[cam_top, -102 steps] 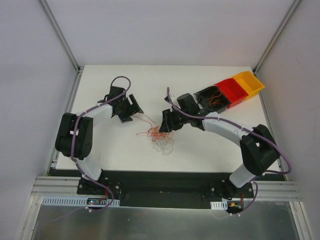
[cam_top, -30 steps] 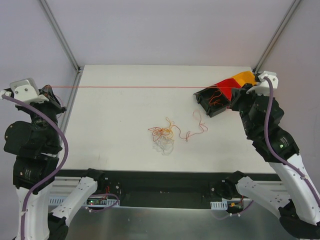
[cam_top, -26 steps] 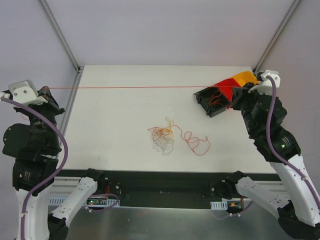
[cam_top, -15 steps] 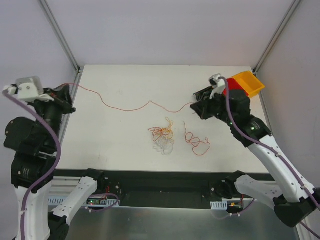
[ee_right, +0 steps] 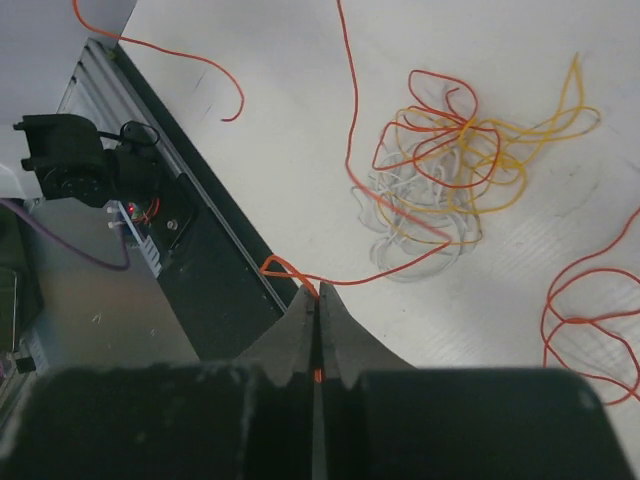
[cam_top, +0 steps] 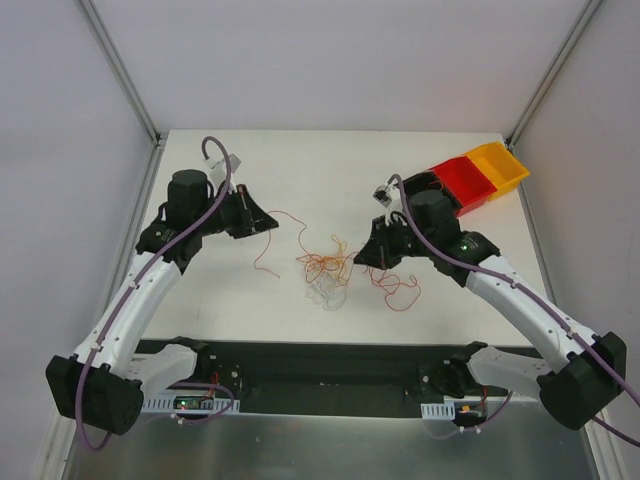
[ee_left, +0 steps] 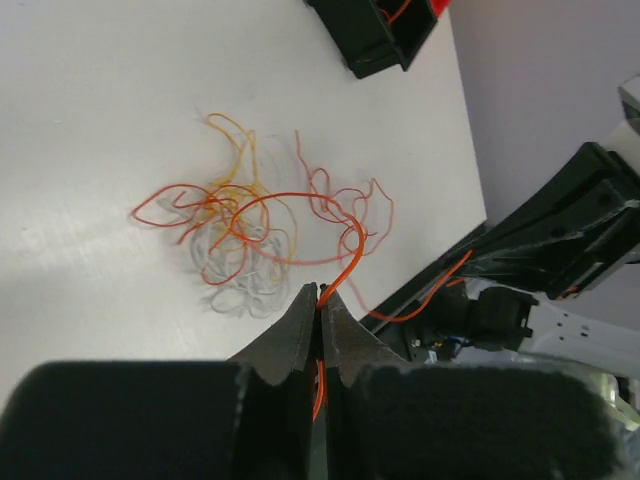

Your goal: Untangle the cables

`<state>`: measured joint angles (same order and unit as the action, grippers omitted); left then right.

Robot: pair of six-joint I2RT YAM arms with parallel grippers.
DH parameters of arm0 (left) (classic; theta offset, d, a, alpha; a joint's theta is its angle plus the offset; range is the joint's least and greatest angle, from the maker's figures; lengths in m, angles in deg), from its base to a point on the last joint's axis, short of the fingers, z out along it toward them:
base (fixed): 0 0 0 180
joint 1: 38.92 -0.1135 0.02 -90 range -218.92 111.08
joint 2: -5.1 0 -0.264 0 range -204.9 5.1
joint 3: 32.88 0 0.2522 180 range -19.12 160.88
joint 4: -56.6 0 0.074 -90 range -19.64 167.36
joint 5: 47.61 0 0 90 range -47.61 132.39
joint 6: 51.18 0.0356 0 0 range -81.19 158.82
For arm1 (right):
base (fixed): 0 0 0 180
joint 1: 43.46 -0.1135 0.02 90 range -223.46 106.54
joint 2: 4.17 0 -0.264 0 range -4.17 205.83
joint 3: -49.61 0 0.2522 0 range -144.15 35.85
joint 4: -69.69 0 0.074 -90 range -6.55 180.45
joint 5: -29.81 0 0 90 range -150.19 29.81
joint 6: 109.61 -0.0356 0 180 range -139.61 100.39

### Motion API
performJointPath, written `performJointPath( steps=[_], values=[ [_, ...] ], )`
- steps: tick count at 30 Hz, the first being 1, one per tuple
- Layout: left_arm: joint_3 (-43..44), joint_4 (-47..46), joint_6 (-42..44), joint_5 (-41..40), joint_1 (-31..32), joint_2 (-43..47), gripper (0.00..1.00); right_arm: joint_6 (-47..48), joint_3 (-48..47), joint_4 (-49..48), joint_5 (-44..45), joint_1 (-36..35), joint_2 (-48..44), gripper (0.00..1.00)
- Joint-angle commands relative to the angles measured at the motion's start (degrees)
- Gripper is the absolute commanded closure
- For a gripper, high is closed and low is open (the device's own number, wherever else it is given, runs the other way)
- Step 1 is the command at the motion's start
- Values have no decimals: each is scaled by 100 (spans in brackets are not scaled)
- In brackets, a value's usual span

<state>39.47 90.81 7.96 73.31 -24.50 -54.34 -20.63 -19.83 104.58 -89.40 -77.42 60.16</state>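
Observation:
The cables (cam_top: 325, 272) lie as a small tangle of orange, yellowish and clear strands mid-table, also seen in the left wrist view (ee_left: 235, 240) and the right wrist view (ee_right: 450, 170). My left gripper (cam_top: 262, 222) hovers left of the tangle, shut on one end of a long orange cable (ee_left: 345, 262). My right gripper (cam_top: 362, 257) sits just right of the tangle, shut on an orange cable (ee_right: 400, 268) too. That slack strand runs across the tangle. A separate orange loop (cam_top: 398, 288) lies on the table to the right.
A black bin (ee_left: 375, 35) with orange strands inside, a red bin (cam_top: 465, 182) and a yellow bin (cam_top: 502, 166) stand in a row at the back right. The black base rail (cam_top: 320, 365) borders the near table edge.
Both arms swung down from raised, wide-apart poses toward the table middle. The orange cable, stretched taut between them a second ago, has gone slack and now drapes over the tangle.

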Motion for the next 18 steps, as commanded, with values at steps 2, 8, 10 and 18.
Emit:
performJointPath(
  steps=[2,8,10,18],
  values=[
    [-76,-1438,-791,925,386,-259,100,-188,-21,-750,-420,-138,87,99],
    [109,-1649,-782,916,755,-840,100,-478,-347,-1346,-490,-173,431,97],
    [162,-1728,-756,995,826,-955,100,-531,-461,-1435,-253,-164,439,96],
    [408,-1983,-703,1988,984,-1527,100,486,-813,-1024,-25,-164,502,90]
  ],
)
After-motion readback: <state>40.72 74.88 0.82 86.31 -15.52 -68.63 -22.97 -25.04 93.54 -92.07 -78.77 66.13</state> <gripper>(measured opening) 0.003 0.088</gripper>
